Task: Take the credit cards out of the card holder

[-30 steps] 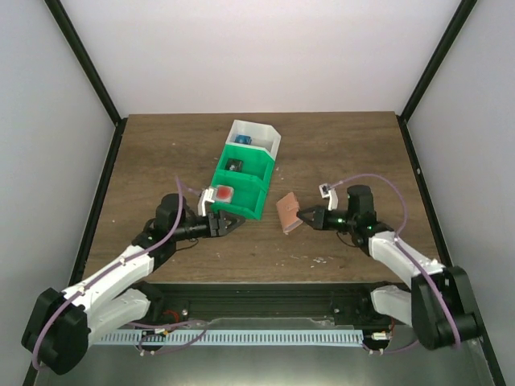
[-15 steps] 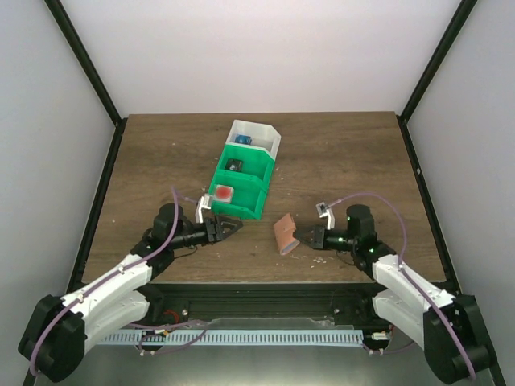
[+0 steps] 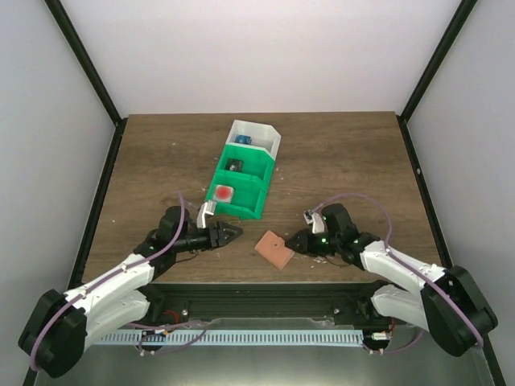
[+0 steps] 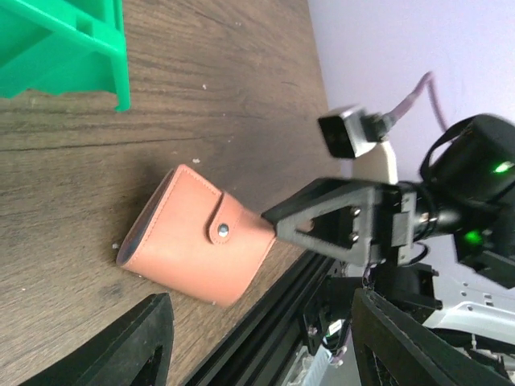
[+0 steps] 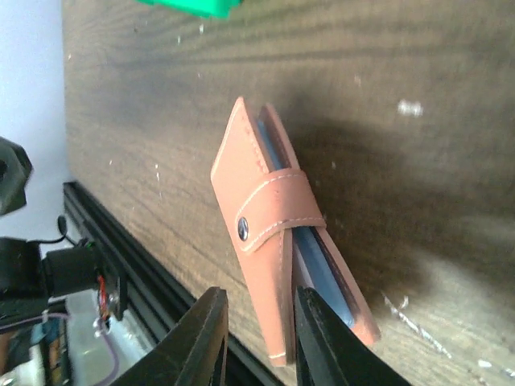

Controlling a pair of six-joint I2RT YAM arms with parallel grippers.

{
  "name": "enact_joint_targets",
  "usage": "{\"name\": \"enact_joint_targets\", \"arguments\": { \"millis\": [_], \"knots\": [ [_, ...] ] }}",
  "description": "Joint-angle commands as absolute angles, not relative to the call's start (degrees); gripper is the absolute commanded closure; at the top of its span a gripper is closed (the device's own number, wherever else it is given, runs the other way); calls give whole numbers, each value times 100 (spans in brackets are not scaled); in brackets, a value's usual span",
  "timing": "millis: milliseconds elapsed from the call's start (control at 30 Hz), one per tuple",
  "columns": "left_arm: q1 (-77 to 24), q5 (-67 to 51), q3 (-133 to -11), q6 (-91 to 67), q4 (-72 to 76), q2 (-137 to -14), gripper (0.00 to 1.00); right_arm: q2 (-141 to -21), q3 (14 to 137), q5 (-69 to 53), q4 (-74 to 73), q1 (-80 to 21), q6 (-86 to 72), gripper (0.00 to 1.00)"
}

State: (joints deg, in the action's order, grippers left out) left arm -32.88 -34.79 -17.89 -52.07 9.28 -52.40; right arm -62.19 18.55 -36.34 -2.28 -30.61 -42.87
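Observation:
The card holder (image 3: pixel 273 249) is a salmon-brown wallet with its snap strap shut, tilted up on the table near the front edge. The left wrist view shows it (image 4: pixel 197 245) ahead of my open, empty left gripper (image 4: pixel 259 299), which sits just left of it (image 3: pixel 236 234). My right gripper (image 3: pixel 294 241) is at its right edge. In the right wrist view the wallet's (image 5: pixel 265 209) near edge lies between that gripper's (image 5: pixel 261 296) slightly parted fingers, with a gap on the left side. Blue-grey credit cards (image 5: pixel 323 274) show edge-on inside the wallet.
The green-and-white three-compartment bin (image 3: pixel 241 173) stands behind the wallet, holding small red, black and blue blocks. Its green corner shows in the left wrist view (image 4: pixel 72 40). The black front rail (image 3: pixel 257 291) runs just below both grippers.
The right gripper carried the wallet left and toward the front edge; it went from standing tilted to leaning flatter. The left gripper shifted slightly nearer.

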Motion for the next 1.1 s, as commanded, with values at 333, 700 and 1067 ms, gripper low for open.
{"name": "enact_joint_targets", "arguments": {
  "millis": [333,700,1067],
  "knots": [
    [-3589,-3472,-1279,-5598,1711,-5846,41,-7179,4017,-802,-2386,-4293,-3459,68],
    [-3595,-3298,-1047,-5690,1530,-5601,43,-8312,4338,-869,-2188,-4608,-2962,62],
    [-3590,-3140,-958,-5586,1516,-5611,48,-8281,3722,-1582,-1432,-5117,-3168,61]
  ]
}}
